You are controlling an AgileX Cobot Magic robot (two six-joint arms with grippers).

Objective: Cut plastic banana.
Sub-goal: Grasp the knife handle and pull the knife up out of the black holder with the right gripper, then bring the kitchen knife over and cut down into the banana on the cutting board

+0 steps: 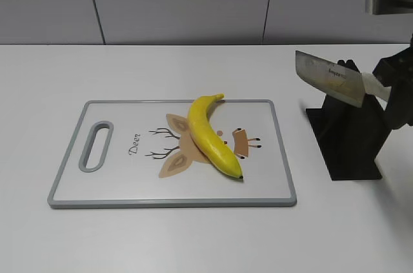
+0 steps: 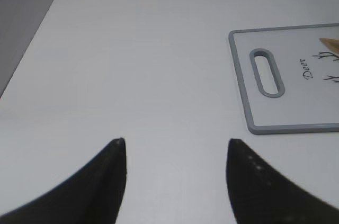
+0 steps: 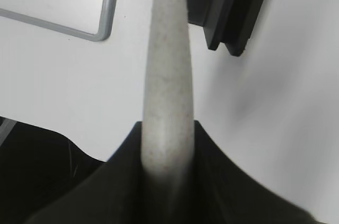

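**Knife in hand, banana waiting on the board**

The right hand [image 3: 167,150] is clenched on the pale handle of a cleaver-style knife [image 1: 330,78]; the right wrist view shows the handle running up between its dark fingers. In the exterior view the blade hangs in the air above the black knife block [image 1: 345,137], tilted, well to the right of the cutting board [image 1: 129,186]. The left hand [image 2: 175,176] is released, its fingers spread well above the worktop, touching nothing.

The plastic banana [image 1: 210,134] lies across the middle of the board on the deer print, stem toward the far edge, black tip toward the near right corner.

The step in hand looks to be carrying the knife to the fruit; no cut has begun. The next move calls for bringing the blade leftward over the board, turning its edge across the banana's length, then pressing straight down. The smooth, curved banana may roll under the blade, so the left hand could steady it near the stem end, clear of the cutting line.
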